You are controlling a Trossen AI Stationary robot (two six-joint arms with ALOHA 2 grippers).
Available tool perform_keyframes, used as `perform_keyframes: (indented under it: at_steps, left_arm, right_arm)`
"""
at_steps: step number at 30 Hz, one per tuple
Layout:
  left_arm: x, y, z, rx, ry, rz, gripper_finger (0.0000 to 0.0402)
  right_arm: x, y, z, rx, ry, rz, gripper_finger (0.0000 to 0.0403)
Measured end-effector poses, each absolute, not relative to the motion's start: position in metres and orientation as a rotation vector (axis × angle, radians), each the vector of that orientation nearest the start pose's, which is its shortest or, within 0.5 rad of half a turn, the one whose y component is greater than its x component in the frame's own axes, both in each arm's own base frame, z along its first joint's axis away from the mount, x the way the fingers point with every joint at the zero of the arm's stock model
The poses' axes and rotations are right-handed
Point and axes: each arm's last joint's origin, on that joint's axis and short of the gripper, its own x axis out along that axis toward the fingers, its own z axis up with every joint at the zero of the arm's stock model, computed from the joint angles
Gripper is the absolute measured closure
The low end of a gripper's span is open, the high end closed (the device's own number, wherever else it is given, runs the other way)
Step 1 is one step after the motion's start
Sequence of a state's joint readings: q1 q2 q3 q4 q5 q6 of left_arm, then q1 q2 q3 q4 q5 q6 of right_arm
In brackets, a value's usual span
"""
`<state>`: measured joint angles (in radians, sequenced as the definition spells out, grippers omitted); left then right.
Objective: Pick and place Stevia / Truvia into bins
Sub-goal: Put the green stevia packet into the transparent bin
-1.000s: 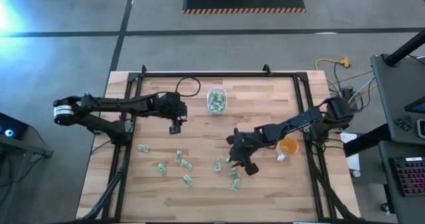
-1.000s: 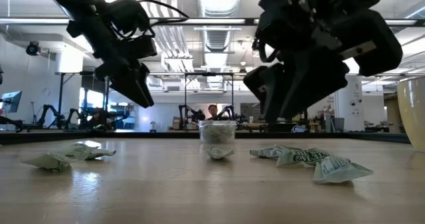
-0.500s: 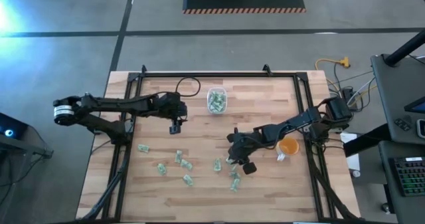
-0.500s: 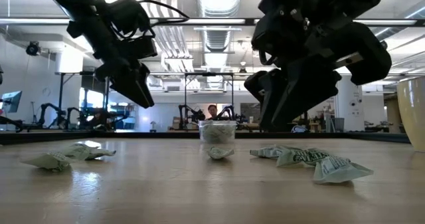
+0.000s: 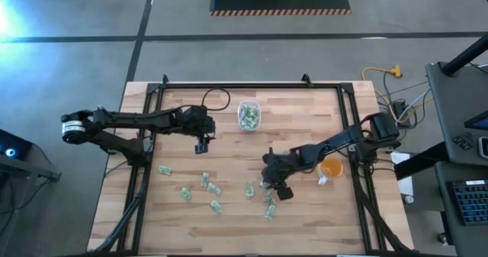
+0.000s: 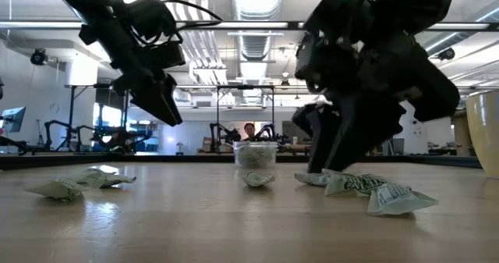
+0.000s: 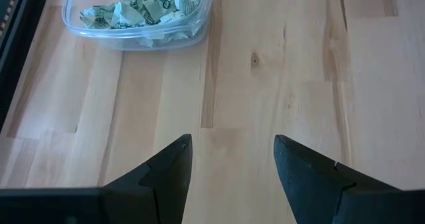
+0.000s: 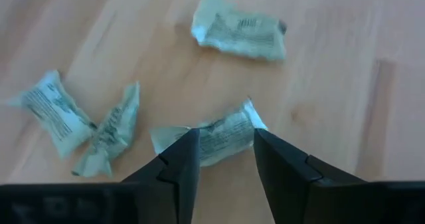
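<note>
Right wrist view is showing the right gripper (image 8: 222, 159) sitting low over the bench (image 8: 332, 64), its fingers (image 8: 179, 167) parted and straddling one crumpled Stevia packet (image 8: 209, 134) without pinching it. Another packet (image 8: 239, 30) is lying just beyond, and two more (image 8: 80, 121) are lying to one side. From overhead, this gripper (image 5: 272, 184) is working among the loose packets (image 5: 210, 188) scattered across the bench's near half. The clear bin (image 5: 248, 114), already holding packets, is standing near the far edge. The left gripper (image 5: 200, 145) is hanging open above bare wood beside the bin. An orange cup (image 5: 331, 168) is sitting under the right arm.
</note>
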<state>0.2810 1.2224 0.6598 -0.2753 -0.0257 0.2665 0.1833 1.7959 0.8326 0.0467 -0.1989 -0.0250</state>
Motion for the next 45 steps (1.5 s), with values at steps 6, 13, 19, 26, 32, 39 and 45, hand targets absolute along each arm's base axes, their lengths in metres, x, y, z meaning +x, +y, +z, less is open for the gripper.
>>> perform_keyframes:
  at_steps: [6,13,19,26,32,39,45]
  left_arm:
    - [0.224,0.066,0.199,0.143,0.864,0.175,0.0206]
    - [0.224,0.065,0.198,0.143,0.866,0.174,0.0206]
    - [0.224,0.065,0.198,0.143,0.867,0.174,0.0206]
    - [0.224,0.065,0.198,0.144,0.864,0.175,0.0206]
    - [0.225,0.066,0.199,0.145,0.856,0.176,0.0206]
    - [0.225,0.066,0.198,0.146,0.853,0.177,0.0206]
    - [0.225,0.066,0.198,0.146,0.854,0.177,0.0206]
  right_arm:
    - [0.323,0.066,0.110,-0.014,0.938,0.368,0.0253]
    - [0.323,0.066,0.112,-0.015,0.939,0.367,0.0262]
    - [0.322,0.065,0.112,-0.030,0.938,0.367,0.0309]
    - [0.322,0.065,0.112,-0.067,0.932,0.379,0.0354]
    - [0.325,0.063,0.118,-0.170,0.907,0.347,0.0369]
    - [0.343,0.050,0.144,-0.444,0.817,0.105,0.0369]
    - [0.359,0.005,0.164,-0.567,0.806,-0.216,0.0369]
